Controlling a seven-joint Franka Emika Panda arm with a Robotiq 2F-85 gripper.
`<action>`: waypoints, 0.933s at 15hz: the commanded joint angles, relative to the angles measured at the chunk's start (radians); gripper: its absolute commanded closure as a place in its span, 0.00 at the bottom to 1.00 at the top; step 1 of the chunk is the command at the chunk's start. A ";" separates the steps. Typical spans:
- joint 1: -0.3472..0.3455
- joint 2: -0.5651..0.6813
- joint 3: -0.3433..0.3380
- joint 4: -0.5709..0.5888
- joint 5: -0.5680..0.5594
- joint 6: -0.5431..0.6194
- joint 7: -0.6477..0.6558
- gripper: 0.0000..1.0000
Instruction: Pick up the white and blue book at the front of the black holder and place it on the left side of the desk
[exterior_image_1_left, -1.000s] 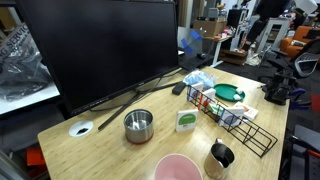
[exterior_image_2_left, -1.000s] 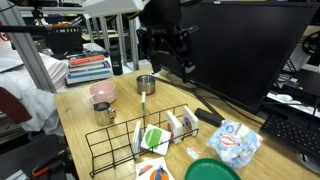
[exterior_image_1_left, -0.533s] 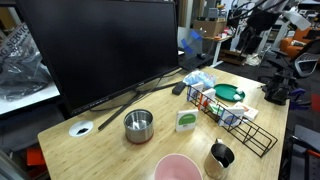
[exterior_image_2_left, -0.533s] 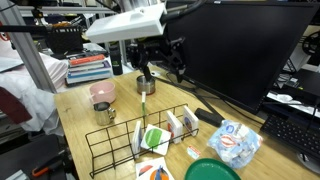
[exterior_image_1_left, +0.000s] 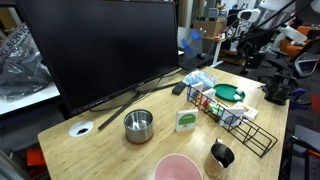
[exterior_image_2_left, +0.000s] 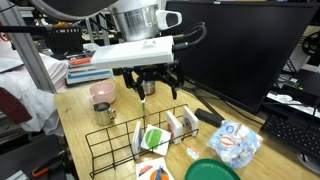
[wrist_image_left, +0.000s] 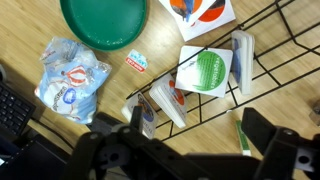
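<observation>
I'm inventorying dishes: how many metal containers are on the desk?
2: a steel bowl near the monitor stand; a metal cup between the pink bowl and wire rack. Others may be hidden.

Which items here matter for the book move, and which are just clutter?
Job: pincer, black holder, books standing in it (which one is white and blue is unclear), desk.
Clutter: green plate, plastic bag, steel bowl, pink bowl, mug, green-circle card, monitor.

Open room above the holder (exterior_image_1_left: 258, 138); monitor (exterior_image_1_left: 100, 45) behind.
</observation>
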 joint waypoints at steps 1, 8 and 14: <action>-0.007 0.000 0.008 0.001 0.003 -0.002 -0.002 0.00; -0.004 0.115 0.050 -0.005 -0.041 -0.056 0.043 0.00; 0.013 0.207 0.065 -0.032 0.045 -0.008 -0.027 0.00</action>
